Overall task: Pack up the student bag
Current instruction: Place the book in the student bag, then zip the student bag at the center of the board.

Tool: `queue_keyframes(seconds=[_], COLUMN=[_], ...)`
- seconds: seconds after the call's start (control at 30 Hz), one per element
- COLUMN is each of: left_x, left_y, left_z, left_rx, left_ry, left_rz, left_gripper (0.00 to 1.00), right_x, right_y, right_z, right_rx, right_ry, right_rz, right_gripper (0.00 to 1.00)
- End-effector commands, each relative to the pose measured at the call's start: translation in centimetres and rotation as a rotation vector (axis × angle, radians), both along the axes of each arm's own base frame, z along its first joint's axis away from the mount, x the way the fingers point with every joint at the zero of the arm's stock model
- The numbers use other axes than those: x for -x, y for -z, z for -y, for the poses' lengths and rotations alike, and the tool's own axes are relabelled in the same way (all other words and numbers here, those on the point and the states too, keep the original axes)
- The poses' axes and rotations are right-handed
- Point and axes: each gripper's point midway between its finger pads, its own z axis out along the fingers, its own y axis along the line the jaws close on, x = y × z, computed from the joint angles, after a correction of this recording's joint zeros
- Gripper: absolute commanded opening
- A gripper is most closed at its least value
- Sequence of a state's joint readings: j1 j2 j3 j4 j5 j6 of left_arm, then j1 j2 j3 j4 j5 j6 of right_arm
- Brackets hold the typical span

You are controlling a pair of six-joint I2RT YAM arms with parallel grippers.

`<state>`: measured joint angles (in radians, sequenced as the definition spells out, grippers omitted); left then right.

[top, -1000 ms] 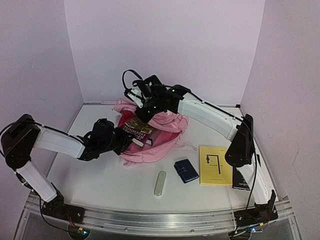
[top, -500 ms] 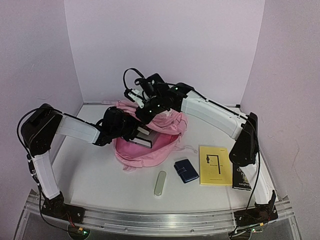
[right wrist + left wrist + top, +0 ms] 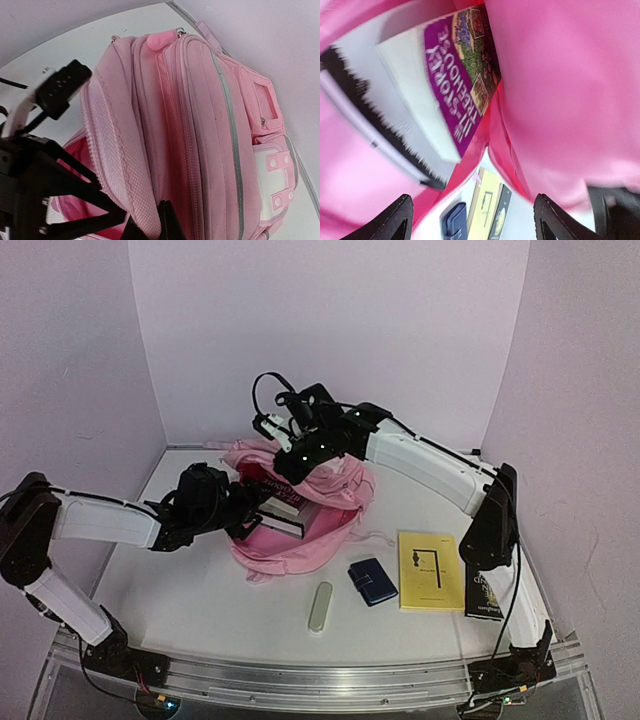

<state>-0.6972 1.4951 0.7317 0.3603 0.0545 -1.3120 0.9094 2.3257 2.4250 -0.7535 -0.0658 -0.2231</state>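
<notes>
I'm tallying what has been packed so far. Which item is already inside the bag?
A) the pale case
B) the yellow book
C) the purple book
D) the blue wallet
C: the purple book lies in the open mouth of the bag, while the yellow book, blue wallet and pale case lie out on the table.

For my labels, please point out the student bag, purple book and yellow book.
student bag [image 3: 300,548]: top external view, lower pink fabric.
purple book [image 3: 461,87]: left wrist view, front cover.
yellow book [image 3: 432,571]: top external view, cover.
</notes>
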Motion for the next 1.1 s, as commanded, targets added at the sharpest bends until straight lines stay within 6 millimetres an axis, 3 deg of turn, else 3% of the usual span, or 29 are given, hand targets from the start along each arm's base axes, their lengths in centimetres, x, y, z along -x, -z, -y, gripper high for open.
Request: queue_keyframes(seconds=[0.0, 0.1, 0.23, 0.37, 0.7, 1.07], left_x=[2.3, 3.3, 3.4, 3.1, -0.3, -5.5], left_y=[-0.4, -1.2, -2.5, -3.2, -2.1, -0.9], left_z=[-3.8, -6.8, -11.0, -13.5, -14.2, -12.2], left_rx=[-0.107, -0.143, -0.160, -0.196, -0.282, -0.496], left_ry=[-0.060, -0.123, -0.177, -0.183, -0.018, 0.327], left_rz=[0.026, 0.046, 0.074, 0.097, 0.121, 0.293], left_gripper=[0.88, 0.99, 1.00, 1.00, 1.00, 0.93], right_x=[-0.9, -0.3, 0.7, 1.7, 1.9, 1.4], right_y=[-5.4, -2.8, 0.6, 3.7, 7.1, 6.7], right_z=[0.6, 1.0, 1.7, 2.9, 8.1, 11.7], right_rx=[-0.116, -0.064, 0.000, 0.074, 0.229, 0.304], right_ry=[0.016, -0.002, -0.034, -0.070, -0.082, -0.115], right_rz=[0.085, 0.043, -0.014, -0.057, -0.085, -0.059], right_gripper=[0.00, 0.00, 0.00, 0.00, 0.02, 0.04])
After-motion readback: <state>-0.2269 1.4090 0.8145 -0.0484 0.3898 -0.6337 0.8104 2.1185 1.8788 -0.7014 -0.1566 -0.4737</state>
